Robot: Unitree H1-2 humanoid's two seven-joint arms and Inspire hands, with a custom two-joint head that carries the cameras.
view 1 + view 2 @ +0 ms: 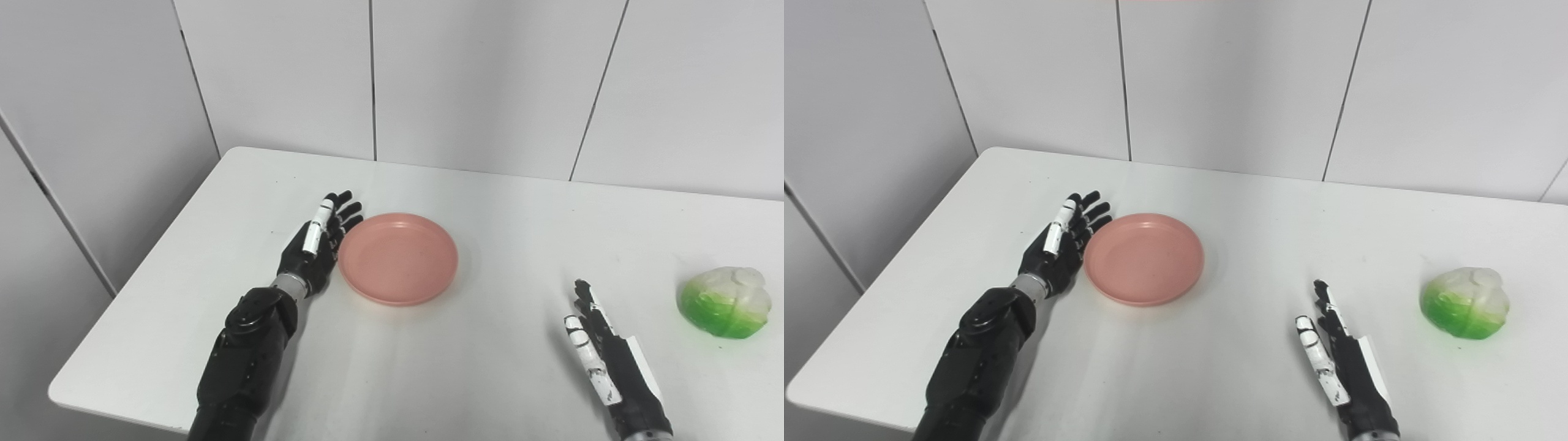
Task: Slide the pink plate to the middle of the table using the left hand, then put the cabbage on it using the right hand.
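Both forearms cut off; left hand (315, 245) beside pink plate (398, 258).

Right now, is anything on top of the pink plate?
No. The pink plate shows a bare inside; the cabbage sits apart on the table. What lies beneath the plate is covered.

Both hands are glossy black with white patches: left hand (315, 248) has a white strip along one finger and a silver wrist ring above a chunky black forearm (245, 361). Right hand (603, 358) has scuffed white thumb plating and a white side panel.
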